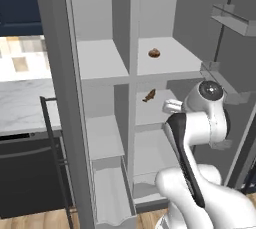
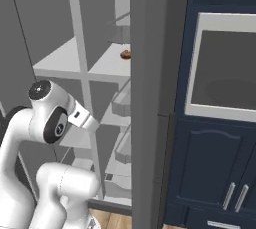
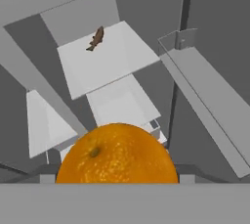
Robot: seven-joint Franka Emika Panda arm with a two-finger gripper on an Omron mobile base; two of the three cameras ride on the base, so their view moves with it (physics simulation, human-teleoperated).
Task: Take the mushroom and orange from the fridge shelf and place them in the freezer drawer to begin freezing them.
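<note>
Right now the orange point(image 3: 117, 153) sits low and centre in the hand view, tight against the gripper, whose fingers it hides; whether the claw is gripping it, I cannot tell. Up on the fridge shelf point(image 1: 170, 60), upper middle, lies a pointed dark brown piece point(image 1: 154, 53).

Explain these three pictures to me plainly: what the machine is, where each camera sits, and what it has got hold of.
This is a white robot arm on a base that drives, facing an open fridge. Two cameras ride behind it, left and right; the third sits on its hand. In the hand view the orange sits right at the gripper, so it seems to be held, though the fingers are hidden. The mushroom lies on the fridge shelf. One shelf lower lies a pointed dark brown piece. The narrow freezer drawer stands pulled out at lower left.
</note>
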